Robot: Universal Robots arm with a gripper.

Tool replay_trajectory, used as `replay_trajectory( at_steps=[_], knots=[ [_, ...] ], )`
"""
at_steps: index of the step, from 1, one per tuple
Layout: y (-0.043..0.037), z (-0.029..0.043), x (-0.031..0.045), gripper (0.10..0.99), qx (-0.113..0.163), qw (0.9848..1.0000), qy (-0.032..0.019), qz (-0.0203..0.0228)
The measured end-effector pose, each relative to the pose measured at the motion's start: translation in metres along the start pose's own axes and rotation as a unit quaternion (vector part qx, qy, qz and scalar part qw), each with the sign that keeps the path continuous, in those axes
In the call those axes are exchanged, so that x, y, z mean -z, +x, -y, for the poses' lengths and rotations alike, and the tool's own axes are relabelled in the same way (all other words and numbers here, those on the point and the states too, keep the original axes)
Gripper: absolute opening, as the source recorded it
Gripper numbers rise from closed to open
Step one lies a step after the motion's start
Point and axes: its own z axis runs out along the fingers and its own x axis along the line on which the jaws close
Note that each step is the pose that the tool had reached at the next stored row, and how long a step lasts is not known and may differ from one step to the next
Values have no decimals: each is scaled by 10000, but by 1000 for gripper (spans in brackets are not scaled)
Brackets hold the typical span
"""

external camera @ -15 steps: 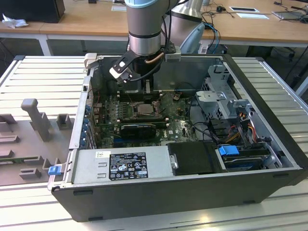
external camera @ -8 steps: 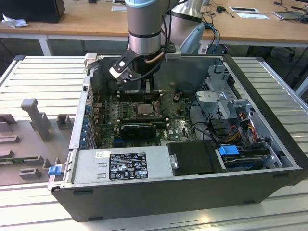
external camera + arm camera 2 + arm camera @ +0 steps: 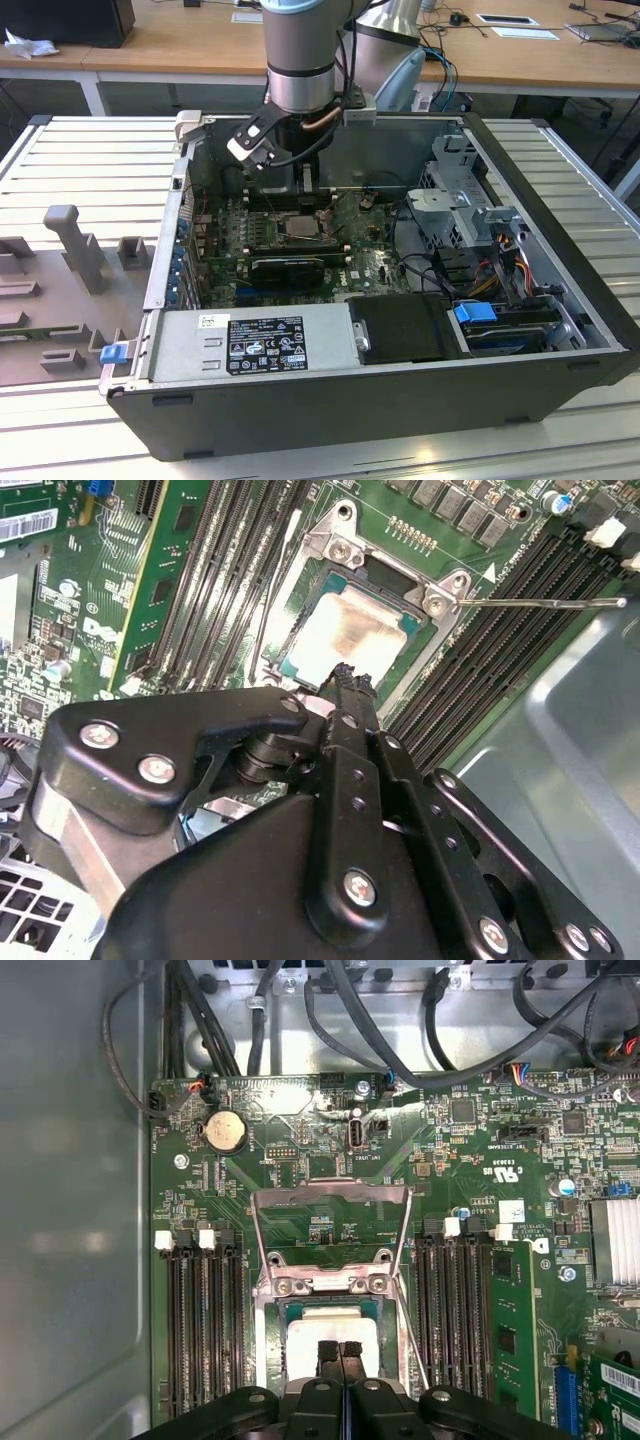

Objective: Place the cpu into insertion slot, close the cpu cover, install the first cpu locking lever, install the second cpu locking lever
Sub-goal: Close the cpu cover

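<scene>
Table (image 3: 80,160), carrying open computer case (image 3: 350,415). Arm (image 3: 300,60), entering at 12 o'clock in the exterior view. Gripper (image 3: 340,1352), jaws shut together, empty. Cover (image 3: 330,1190), flipped open. Socket (image 3: 325,1282), holding chip (image 3: 310,1335) flat, just under the jaw tips. Step judged: closing cover; calls for a push on its open frame.

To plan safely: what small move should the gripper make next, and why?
Probably lift slightly off the cpu: it already lies in the insertion slot, the shut gripper is right over it, and the cpu cover stands open.
</scene>
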Motion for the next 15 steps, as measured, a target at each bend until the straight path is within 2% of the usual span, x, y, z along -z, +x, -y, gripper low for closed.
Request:
replay_trajectory(
  at_steps=[11, 15],
  knots=[
    [0, -3, 39, 106, 0, 10000, 0, 0],
    [0, -6, 76, 106, 0, 10000, 0, 1]
  ],
)
